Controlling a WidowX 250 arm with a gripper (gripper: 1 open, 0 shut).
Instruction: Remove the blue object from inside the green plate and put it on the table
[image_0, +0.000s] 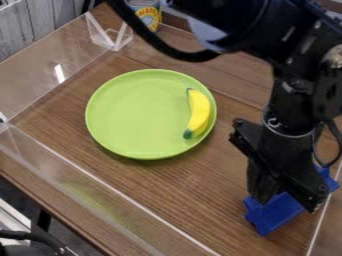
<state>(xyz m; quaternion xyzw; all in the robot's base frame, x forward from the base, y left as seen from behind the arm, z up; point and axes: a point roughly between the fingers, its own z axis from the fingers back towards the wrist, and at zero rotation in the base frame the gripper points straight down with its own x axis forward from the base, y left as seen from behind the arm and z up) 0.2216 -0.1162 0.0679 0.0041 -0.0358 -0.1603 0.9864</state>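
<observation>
Camera view puts the black end effector (287, 200) over at the right, pointed down at the desk, fingers pressed together as far as can be told. Whether the blue object (273, 216) is actually pinched can't be told, since it's partly hidden by the fingers. The block is seen right under and beside the fingertips, down in the lower right, well outside the green plate (127, 115), so it's over the bare wood of the desk (160, 195). Up and to the left, the plate is lying flat, with a yellow banana (199, 112) set near its right edge. Way up top, a can (147, 17) is partly visible near the clear wall (60, 62).
</observation>
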